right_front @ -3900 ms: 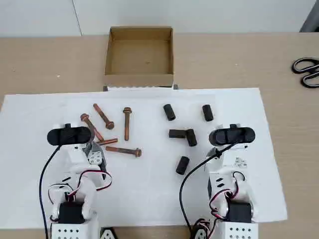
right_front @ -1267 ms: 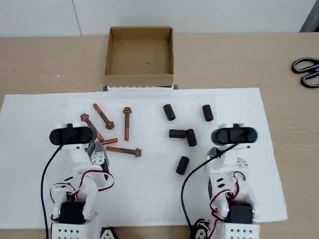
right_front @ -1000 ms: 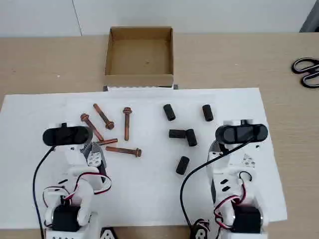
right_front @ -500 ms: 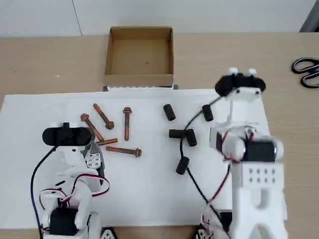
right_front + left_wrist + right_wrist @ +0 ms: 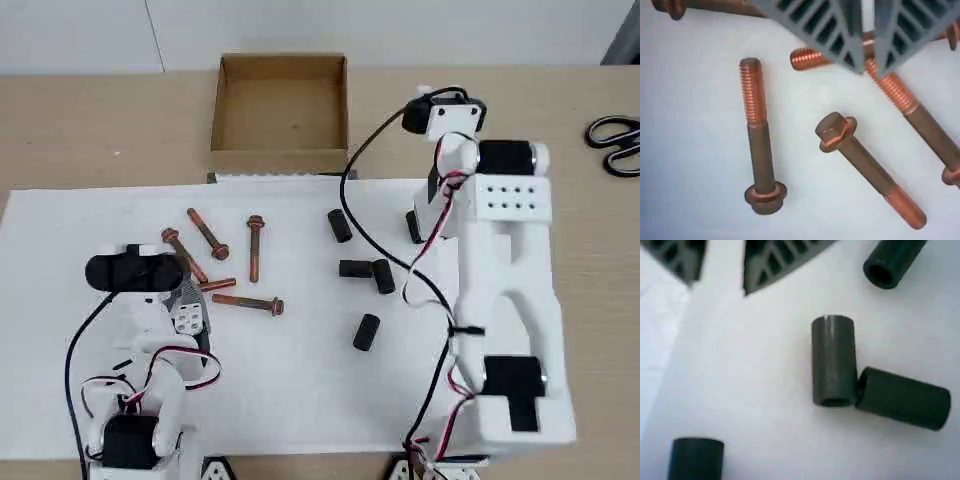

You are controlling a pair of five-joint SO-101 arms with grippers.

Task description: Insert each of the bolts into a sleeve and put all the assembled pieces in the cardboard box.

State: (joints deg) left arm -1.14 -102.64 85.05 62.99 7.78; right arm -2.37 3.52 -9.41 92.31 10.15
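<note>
Wooden bench (image 5: 100,120) carries white paper (image 5: 300,390); seen from above, the right arm (image 5: 505,260) covers part of one sleeve (image 5: 412,228). Right claw (image 5: 717,287), jaws well apart and empty, hangs just beside two touching sleeves (image 5: 833,360), roughly at right angles; two more are cut off at the edges. Left claw (image 5: 869,72), parted by a narrow slit and empty, hovers over the bolts (image 5: 760,135): one threaded shank (image 5: 890,87) runs beneath its tips, and another bolt points its threads toward it. Cardboard box (image 5: 282,110) lies well beyond both.

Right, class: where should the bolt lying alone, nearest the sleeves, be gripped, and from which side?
Probably mid-shank on the bolt, coming from straight above and closing across its length. It lies flat on the paper, with bare paper along both sides.
</note>
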